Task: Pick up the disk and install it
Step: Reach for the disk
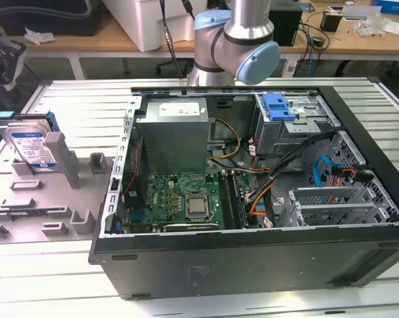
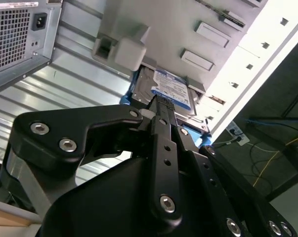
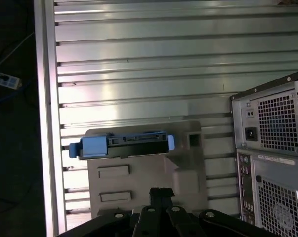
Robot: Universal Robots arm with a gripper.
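Below my pincer (image 3: 161,190), one disk (image 3: 134,143) is standing on its edge in one grey plastic fixture plate (image 3: 139,183), and I am looking down along its thin side in the first wrist view. My pincer (image 2: 161,101) is hanging over the plate, clear of the disk (image 2: 171,88). Its two black fingers are lying together with nothing between them.

In the exterior view I am counting one disk (image 1: 27,146), one fixture plate (image 1: 47,193), one open computer case (image 1: 252,260) and one arm (image 1: 235,40) of mine rising behind the case. The disk is sitting at the exterior view's left, outside the case and well apart from it, tilted back in a slot of the plate, with a grey upright post (image 1: 57,151) just beside it.

The disk is showing as a flat silver rectangle with a blue-and-white label on its face, and a blue plastic carrier is framing its edges, ending in a pale blue tab in the first wrist view.

The plate is looking matte and moulded, with small raised rectangular blocks. The surface (image 1: 80,99) under everything is ribbed, shiny metal in long parallel slats. Inside the black case, one plain grey metal box (image 1: 173,136) is sitting near a green circuit board (image 1: 179,199), and one bright-blue bracket (image 1: 278,106) is resting on the metal drive cage.
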